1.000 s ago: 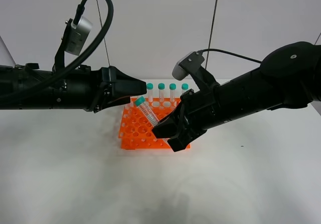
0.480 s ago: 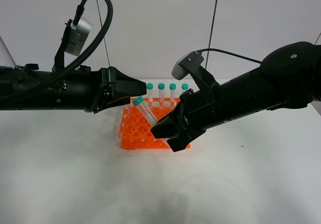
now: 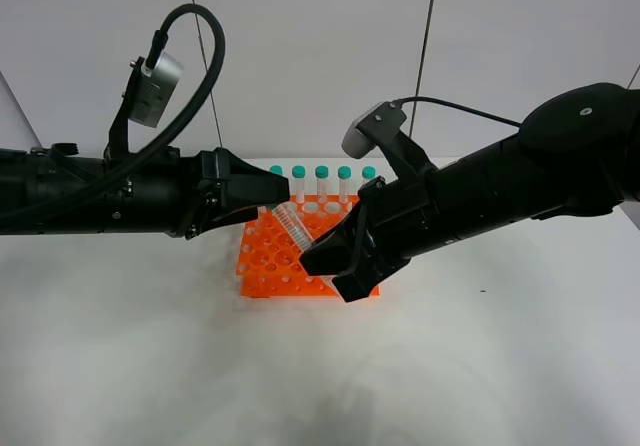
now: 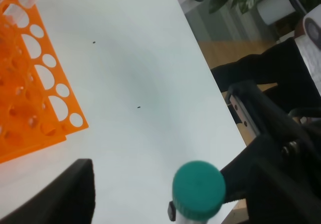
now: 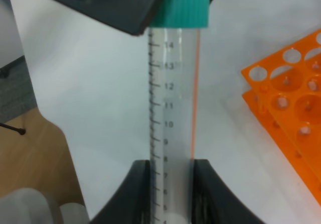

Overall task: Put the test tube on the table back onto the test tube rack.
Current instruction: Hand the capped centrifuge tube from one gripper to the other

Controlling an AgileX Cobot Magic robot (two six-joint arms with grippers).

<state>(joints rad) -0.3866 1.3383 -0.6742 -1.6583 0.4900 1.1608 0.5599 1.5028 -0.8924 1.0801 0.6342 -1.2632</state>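
Note:
My right gripper (image 3: 322, 262) is shut on the lower part of the test tube (image 3: 293, 224), a clear graduated tube held tilted above the orange test tube rack (image 3: 262, 266) on the white table (image 3: 150, 346). In the right wrist view the tube (image 5: 173, 108) rises from between the fingers (image 5: 142, 194), with its teal cap (image 5: 181, 7) at the far end. My left gripper (image 3: 279, 192) is open, and its fingers stand on either side of that cap without touching it. In the left wrist view the cap (image 4: 198, 188) sits between the two dark fingers (image 4: 60, 194).
Several upright teal-capped tubes (image 3: 322, 178) stand in the rack's back row. The rack's edge (image 4: 35, 83) with its round holes shows in the left wrist view. White table (image 3: 480, 366) stretches in front and to both sides. A grey wall stands behind.
My left gripper has moved down slightly, and its open fingers now cover the tube's cap in the high view. The right gripper and the tube have barely shifted.

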